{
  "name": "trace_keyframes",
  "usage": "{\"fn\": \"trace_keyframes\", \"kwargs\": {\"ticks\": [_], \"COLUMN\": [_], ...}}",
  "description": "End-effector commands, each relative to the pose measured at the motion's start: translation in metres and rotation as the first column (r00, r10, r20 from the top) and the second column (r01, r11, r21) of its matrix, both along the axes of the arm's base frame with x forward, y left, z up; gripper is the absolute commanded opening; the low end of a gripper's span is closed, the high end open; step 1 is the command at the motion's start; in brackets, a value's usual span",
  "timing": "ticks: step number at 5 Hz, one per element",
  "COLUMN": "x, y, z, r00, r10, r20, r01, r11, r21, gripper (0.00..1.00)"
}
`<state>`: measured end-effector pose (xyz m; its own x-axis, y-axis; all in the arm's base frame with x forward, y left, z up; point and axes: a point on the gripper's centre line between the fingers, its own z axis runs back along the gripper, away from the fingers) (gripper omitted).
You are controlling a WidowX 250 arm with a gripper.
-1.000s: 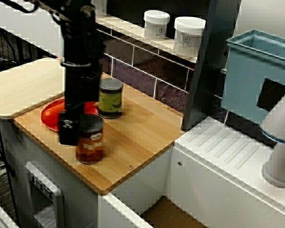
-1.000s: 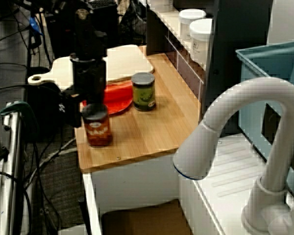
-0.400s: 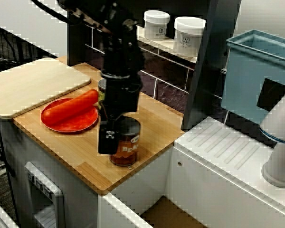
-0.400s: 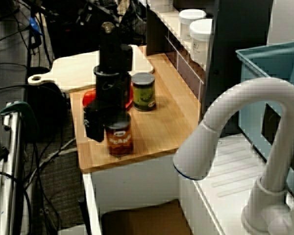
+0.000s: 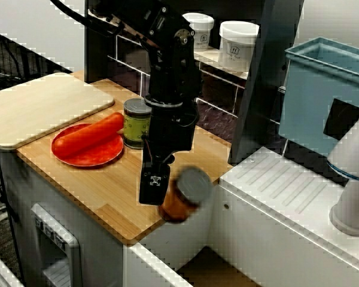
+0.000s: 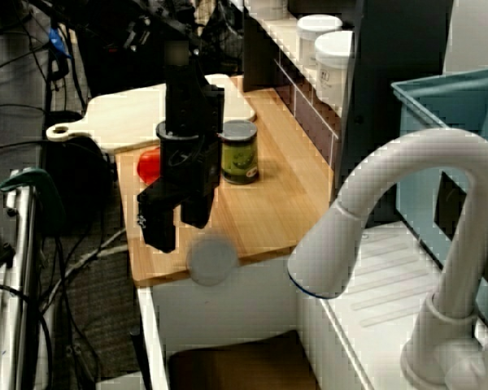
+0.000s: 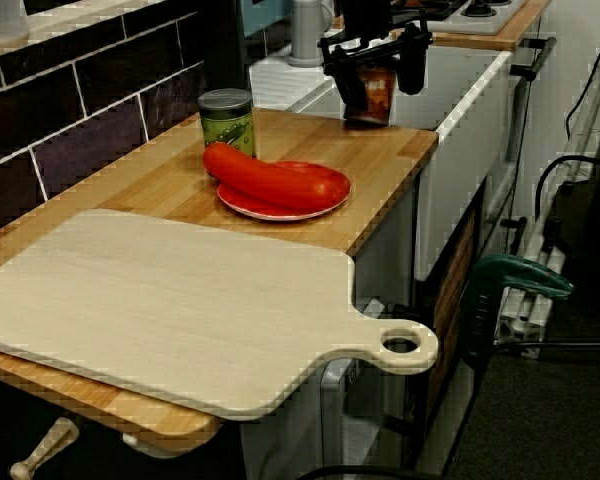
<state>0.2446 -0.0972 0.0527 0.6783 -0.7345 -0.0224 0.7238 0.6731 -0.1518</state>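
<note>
Jar [image 5: 180, 198] tilts off the right edge of the counter [image 5: 107, 191], lid rightward, just right of my spread, released fingers [image 5: 154, 184].

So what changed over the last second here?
The claw swept the orange jar from beside the red plate across the counter to its front corner; the jar now tilts, blurred, past the edge, grip unclear. The green can, plate and cutting board stayed put.
</note>
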Motion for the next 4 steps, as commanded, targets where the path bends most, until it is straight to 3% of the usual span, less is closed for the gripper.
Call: {"fn": "trace_keyframes", "kwargs": {"ticks": [1, 2, 4], "x": [0.003, 0.004, 0.021], "y": [0.001, 0.008, 0.052], "z": [0.019, 0.029, 0.048], "r00": [0.998, 0.996, 0.983], "r10": [-0.01, 0.004, -0.01], "r20": [0.058, 0.087, 0.186], "r01": [0.011, -0.003, 0.005], "r11": [1.0, 1.0, 1.0], "r21": [-0.013, -0.01, 0.027], "gripper": [1.0, 1.0, 1.0]}}
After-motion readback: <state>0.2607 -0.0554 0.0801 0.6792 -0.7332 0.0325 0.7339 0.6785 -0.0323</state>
